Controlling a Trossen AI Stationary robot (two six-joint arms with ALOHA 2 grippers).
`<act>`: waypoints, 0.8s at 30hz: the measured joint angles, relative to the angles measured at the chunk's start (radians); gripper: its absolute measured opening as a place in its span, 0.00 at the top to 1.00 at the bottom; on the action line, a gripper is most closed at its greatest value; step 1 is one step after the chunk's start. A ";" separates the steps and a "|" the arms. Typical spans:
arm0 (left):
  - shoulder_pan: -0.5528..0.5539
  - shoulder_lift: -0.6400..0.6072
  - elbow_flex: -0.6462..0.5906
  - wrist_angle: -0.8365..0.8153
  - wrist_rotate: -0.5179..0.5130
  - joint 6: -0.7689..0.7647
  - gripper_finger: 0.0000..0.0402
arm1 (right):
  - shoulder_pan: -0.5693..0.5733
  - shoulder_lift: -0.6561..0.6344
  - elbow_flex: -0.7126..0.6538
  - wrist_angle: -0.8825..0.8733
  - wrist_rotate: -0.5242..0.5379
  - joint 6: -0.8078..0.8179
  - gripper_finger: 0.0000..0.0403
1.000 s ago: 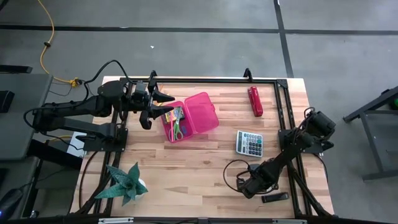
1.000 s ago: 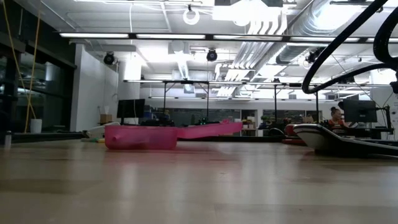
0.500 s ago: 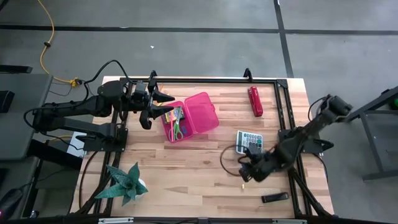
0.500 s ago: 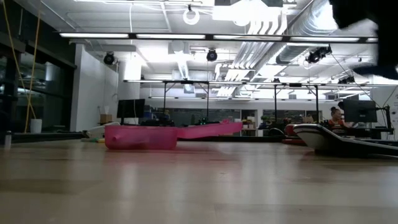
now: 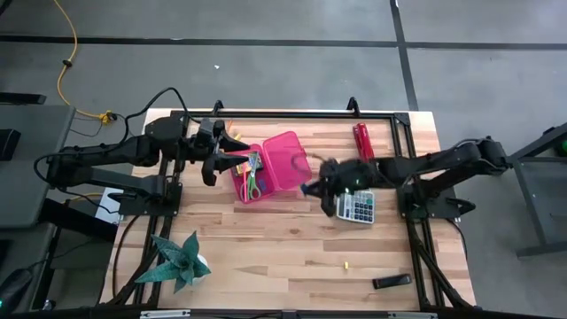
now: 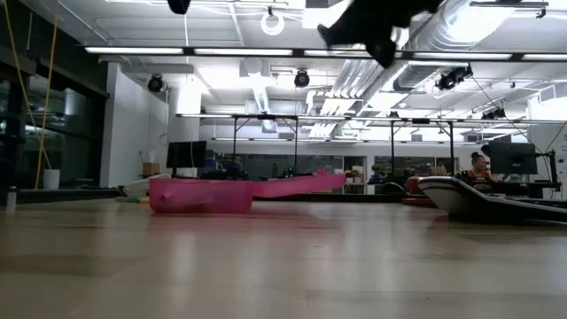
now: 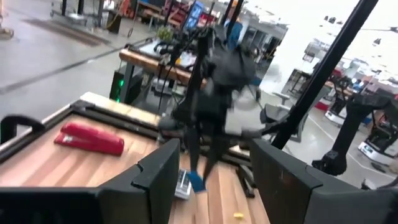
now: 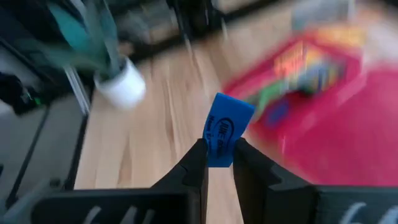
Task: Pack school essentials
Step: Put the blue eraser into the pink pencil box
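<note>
One blue eraser [image 8: 224,129] sits pinched between my right hand's [image 5: 312,188] fingers, above the surface just beside the open pink case [image 5: 270,167]. My left hand [image 5: 232,150] hangs part open at the case's far side; its contents blur.

pale wooden plank tabletop [image 5: 283,239] | open pink plastic case [image 5: 270,167] | long red stapler [image 5: 363,143] | grey calculator [image 5: 357,206] | green spiky potted plant [image 5: 177,260] | small black bar [image 5: 391,282] | tiny yellow piece [image 5: 345,264]
</note>
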 joint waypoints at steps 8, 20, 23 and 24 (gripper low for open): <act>0.000 0.036 0.000 -0.016 -0.008 -0.048 0.54 | -0.105 0.000 0.000 0.226 -0.110 -0.162 0.90; -0.069 0.132 -0.033 0.134 -0.098 0.039 0.54 | -0.106 -0.001 0.001 0.275 -0.114 -0.226 0.90; -0.096 0.149 -0.155 0.348 -0.149 0.009 0.54 | -0.106 -0.001 0.002 0.293 -0.108 -0.226 0.90; -0.103 0.157 -0.201 0.418 -0.167 -0.020 0.54 | -0.106 -0.001 0.002 0.289 -0.100 -0.226 0.90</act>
